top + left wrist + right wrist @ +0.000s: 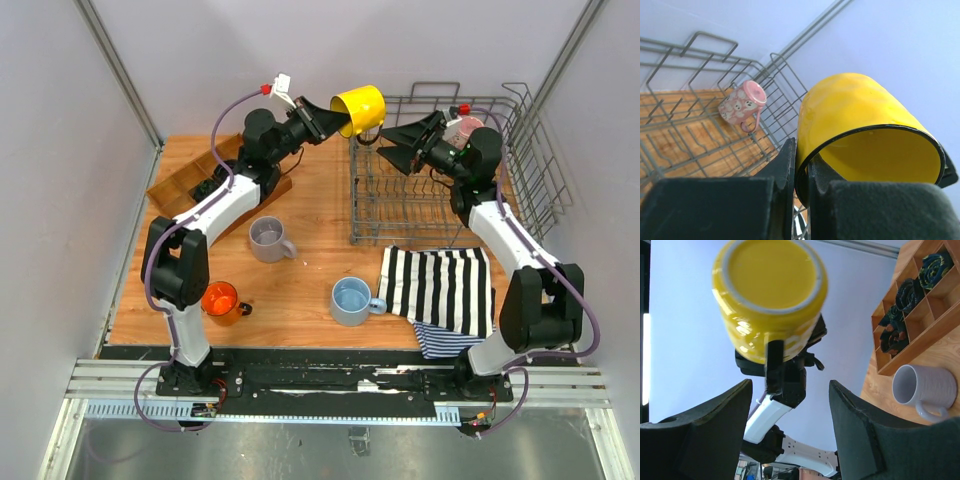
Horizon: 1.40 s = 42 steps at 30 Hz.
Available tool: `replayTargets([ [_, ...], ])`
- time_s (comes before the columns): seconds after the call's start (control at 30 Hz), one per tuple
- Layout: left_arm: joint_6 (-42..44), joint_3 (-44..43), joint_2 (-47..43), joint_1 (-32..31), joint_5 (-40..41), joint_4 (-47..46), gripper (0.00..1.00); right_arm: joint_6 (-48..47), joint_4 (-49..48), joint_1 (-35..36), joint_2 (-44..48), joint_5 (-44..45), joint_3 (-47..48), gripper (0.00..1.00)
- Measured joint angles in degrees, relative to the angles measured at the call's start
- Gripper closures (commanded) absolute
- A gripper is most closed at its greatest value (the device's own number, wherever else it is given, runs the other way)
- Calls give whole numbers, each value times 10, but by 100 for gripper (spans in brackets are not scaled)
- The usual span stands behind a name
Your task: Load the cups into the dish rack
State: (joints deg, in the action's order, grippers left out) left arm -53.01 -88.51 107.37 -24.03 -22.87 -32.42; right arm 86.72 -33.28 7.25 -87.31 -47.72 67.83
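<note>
My left gripper [338, 119] is shut on the rim of the yellow cup [360, 108] and holds it in the air at the far left corner of the dish rack [400, 205]. In the left wrist view one finger is inside and one outside the yellow cup [855, 110], with the left gripper [801, 162] pinching its wall. A pink cup [742, 105] lies in the rack's far right corner. My right gripper [392, 142] hovers open above the rack, facing the yellow cup [770, 295]; nothing is between its fingers [790, 410]. On the table stand the grey cup [268, 238], light blue cup [352, 300] and orange cup [220, 298].
A compartmented wooden tray [185, 185] sits at the back left under my left arm. A black-and-white striped cloth [440, 290] lies in front of the rack, over a second striped cloth. Walls close in on both sides and at the back.
</note>
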Motion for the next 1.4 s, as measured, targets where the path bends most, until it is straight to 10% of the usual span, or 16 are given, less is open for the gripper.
replayTargets([
  [1.13,-5,-12,33,1,-17,-68,99,58,-86,44,-60,17,27,63],
  [1.4,-3,-7,33,1,-25,-74,99,49,-73,44,-67,18,44,84],
])
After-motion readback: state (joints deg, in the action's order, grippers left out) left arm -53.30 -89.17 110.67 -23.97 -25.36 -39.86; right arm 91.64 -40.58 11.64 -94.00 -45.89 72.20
